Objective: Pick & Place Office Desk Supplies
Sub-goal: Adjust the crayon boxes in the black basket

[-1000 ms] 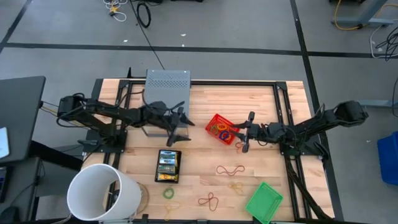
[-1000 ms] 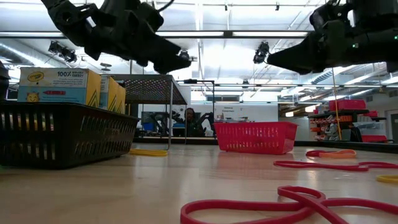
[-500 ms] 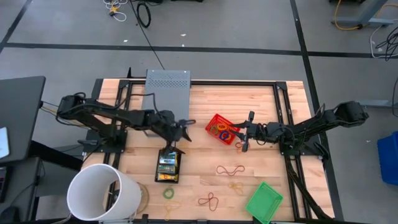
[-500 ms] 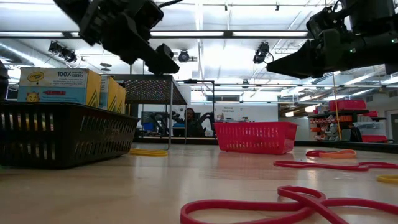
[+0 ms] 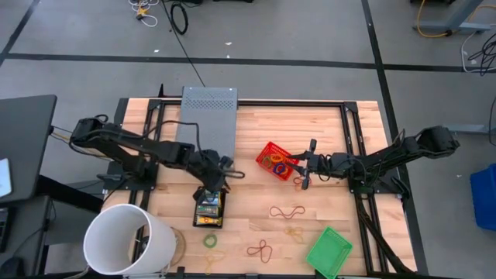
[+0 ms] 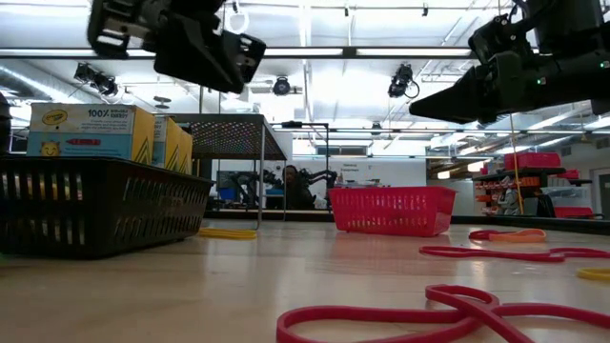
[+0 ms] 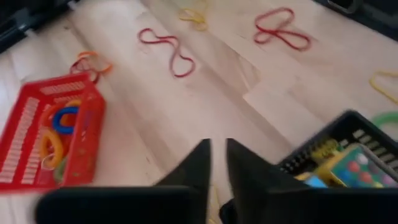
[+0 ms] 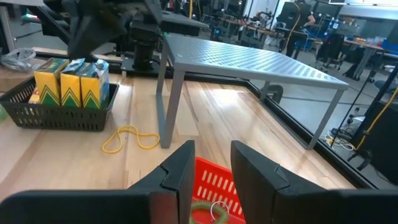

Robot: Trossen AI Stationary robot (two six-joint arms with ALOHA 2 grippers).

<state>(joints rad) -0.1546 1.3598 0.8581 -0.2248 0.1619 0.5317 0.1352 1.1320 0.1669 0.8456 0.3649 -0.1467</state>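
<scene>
**Crayon boxes in the black basket**

We see the crayon boxes (image 5: 209,203) in the black basket (image 5: 209,222) on the surface; our left end effector (image 7: 217,163) hovers above, nearly closed, empty. Right end effector (image 8: 212,163), partly open, empty, above the red basket (image 5: 274,160).

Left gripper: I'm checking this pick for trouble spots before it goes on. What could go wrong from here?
1. The left gripper hangs over the black basket of crayon boxes with its fingers nearly together and nothing between them; if it descends like this, it may hit a box top or the basket rim.
2. The right gripper waits above the red basket with rubber bands inside; lowering it could push the basket.
</scene>
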